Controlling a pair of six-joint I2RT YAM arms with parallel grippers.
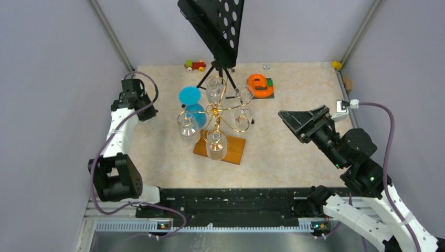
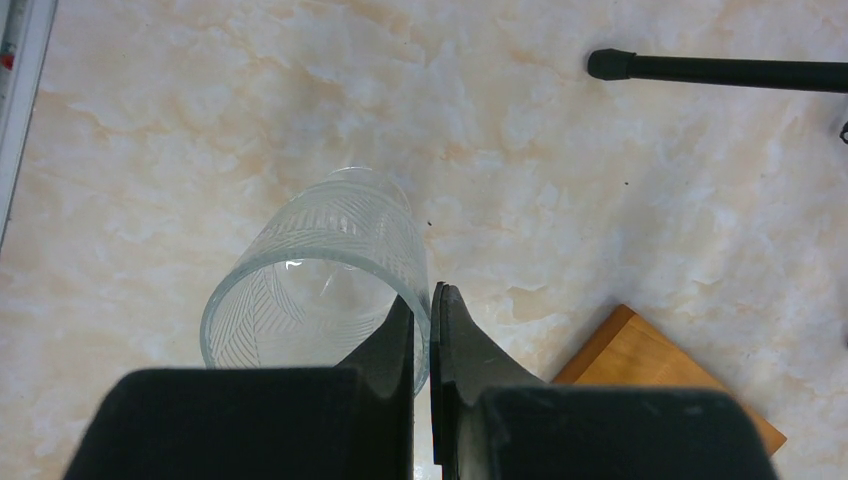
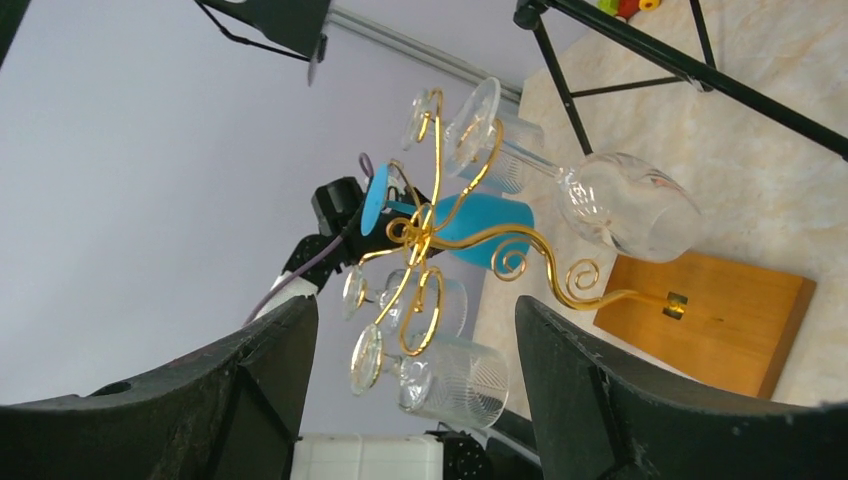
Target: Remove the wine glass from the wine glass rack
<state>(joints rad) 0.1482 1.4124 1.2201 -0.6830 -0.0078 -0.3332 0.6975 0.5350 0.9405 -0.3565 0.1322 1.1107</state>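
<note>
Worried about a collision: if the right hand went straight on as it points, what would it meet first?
Likely the wine glass rack: its gold scrolls sit centred between the fingers of the open right hand. Depth is unclear; a patterned glass hanging beside them might touch first.

Tabletop (image 1: 294,152): beige marbled surface with orange-tan veining, evenly lit, shadows soft. Plain lavender-grey walls (image 1: 47,79) close it in on the left, right and far sides. Metal corner posts (image 1: 111,37) rise at both far corners. Black perforated music stand (image 1: 215,26) on a tripod, far centre.
</note>
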